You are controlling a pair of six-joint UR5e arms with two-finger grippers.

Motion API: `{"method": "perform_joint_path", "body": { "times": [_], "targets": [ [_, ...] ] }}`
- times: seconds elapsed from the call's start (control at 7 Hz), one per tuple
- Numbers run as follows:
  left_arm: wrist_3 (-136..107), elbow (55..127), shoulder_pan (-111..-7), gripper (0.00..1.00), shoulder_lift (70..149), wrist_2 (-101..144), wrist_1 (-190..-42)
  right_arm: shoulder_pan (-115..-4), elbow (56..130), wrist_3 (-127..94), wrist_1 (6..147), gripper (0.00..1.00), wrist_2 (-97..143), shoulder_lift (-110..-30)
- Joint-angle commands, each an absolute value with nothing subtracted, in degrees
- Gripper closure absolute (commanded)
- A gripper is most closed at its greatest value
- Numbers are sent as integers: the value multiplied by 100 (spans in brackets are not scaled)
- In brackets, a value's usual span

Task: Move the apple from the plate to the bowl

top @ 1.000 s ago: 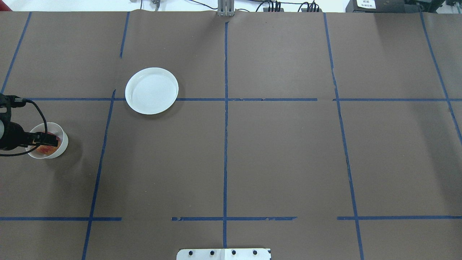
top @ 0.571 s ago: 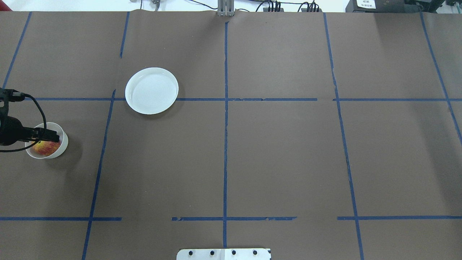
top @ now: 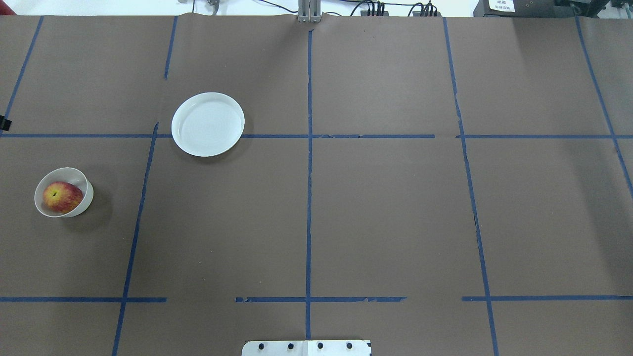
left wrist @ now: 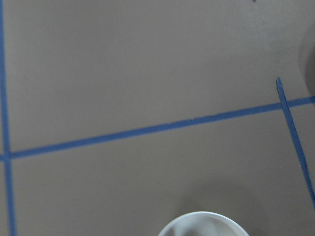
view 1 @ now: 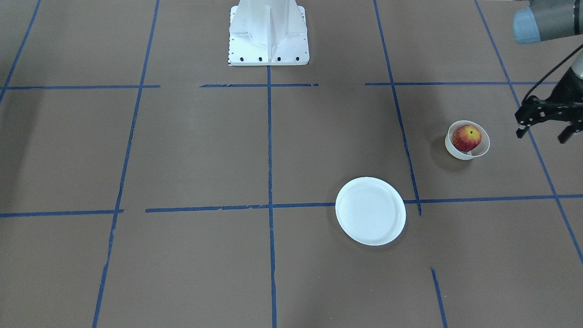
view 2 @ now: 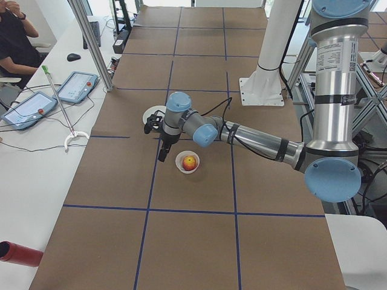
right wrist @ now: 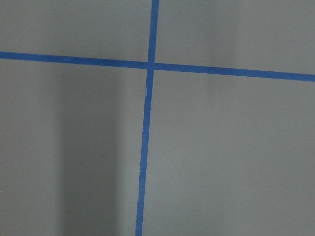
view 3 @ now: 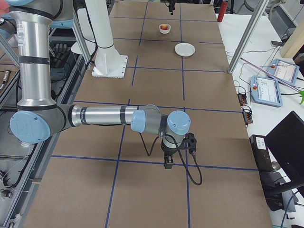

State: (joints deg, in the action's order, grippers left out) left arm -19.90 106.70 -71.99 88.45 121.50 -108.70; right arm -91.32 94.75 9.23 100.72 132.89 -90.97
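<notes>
The red and yellow apple (top: 62, 197) lies in the small white bowl (top: 85, 187) at the table's left side; it also shows in the front-facing view (view 1: 466, 137). The flat white plate (top: 207, 123) is bare, beyond and to the right of the bowl. My left gripper (view 1: 543, 133) is open and empty, raised a little outward of the bowl (view 1: 483, 146), apart from it. In the left wrist view only the bowl's rim (left wrist: 202, 218) shows at the bottom edge. My right gripper (view 3: 169, 159) hangs over bare table far from these things; it is empty, but I cannot tell whether it is open or closed.
Blue tape lines (top: 309, 148) cross the brown table cover. The white robot pedestal (view 1: 268, 32) stands at the robot's side of the table. Tablets (view 2: 75, 86) and a seated person (view 2: 12, 36) are on the operators' side.
My left gripper has pulled back from over the bowl toward the left and left the overhead view. The apple now lies uncovered in the bowl.
</notes>
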Motion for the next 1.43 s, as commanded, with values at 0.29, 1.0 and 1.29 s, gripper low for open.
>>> {"method": "perform_joint_path", "body": {
  "times": [0.29,1.0,1.29],
  "targets": [
    [-115,9344,-8725,0,8939,13306,-10022,-9132,9475,923,10072,0,13289,-9097],
    [562,9422,-9369,0,8789,13315,-8569,-9132,9475,923,10072,0,13289,-9097],
    [571,9361,-9360,0,8789,13324,-8613,-9132,9475,923,10072,0,13289,-9097]
  ]
}}
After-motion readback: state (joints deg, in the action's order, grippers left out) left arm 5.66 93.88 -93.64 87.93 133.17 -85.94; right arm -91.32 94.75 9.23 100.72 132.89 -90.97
